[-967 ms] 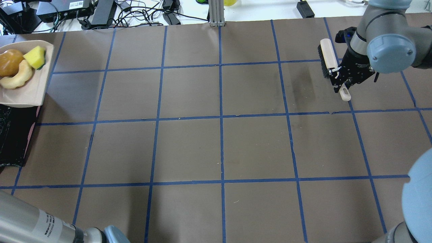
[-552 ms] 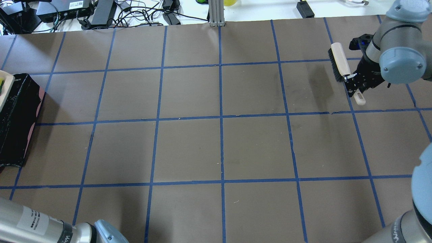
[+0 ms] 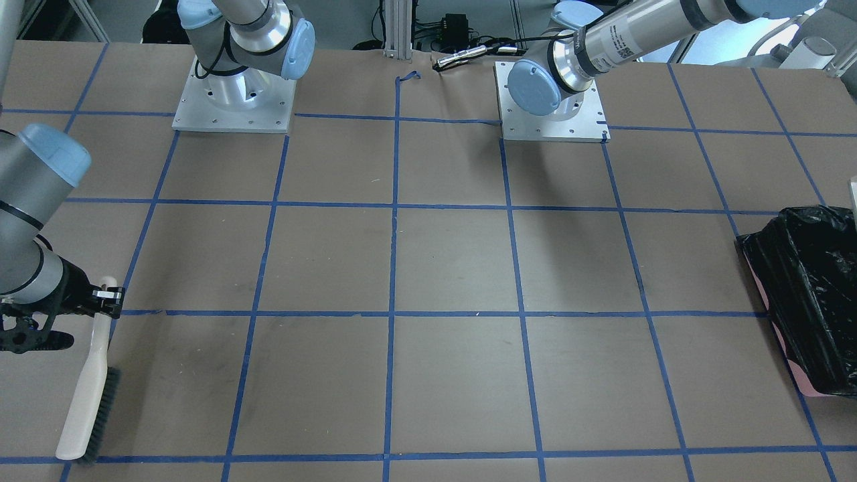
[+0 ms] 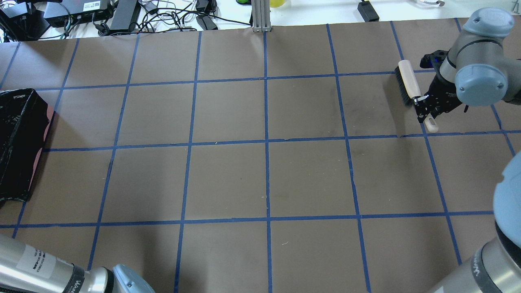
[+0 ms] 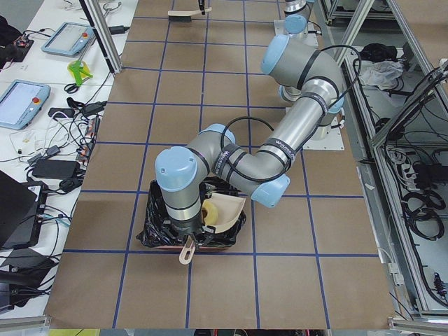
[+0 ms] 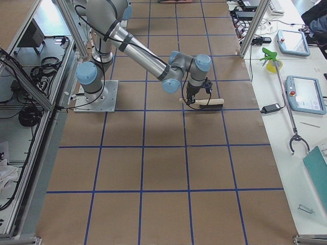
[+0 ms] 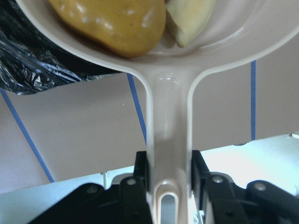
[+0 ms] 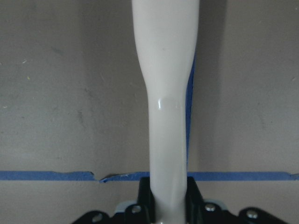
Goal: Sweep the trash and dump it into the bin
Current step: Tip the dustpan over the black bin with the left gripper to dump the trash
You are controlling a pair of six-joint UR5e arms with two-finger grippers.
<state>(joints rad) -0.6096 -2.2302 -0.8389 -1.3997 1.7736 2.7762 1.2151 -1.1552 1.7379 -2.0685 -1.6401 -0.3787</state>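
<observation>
Exterior left view showed the dustpan point(image 5: 227, 208) held over the bin point(image 5: 154, 225), the pink container with a black liner at the table end on the robot's left. Sweeping was judged complete: no trash lay on the brown table point(image 4: 264, 179) in the overhead or front-facing views. Dumping was judged outstanding. The left wrist view showed the brown-yellow lump point(image 7: 112, 23) and the pale cream slice point(image 7: 189, 21) resting in the pan, side by side and touching. The yellow wedge could not be found in any view. On this evidence, what remained was to tip the pan so the pieces slid into the liner.

The left gripper point(image 7: 170, 172) had its jaws narrow, clamped on either side of the dustpan handle near its hanging slot. The right gripper point(image 8: 168, 198) had its jaws narrow, closed on the handle of the brush point(image 4: 408, 81). The brush was well apart from the bin, at the opposite end of the table. Bristle contact with the surface could not be confirmed.
</observation>
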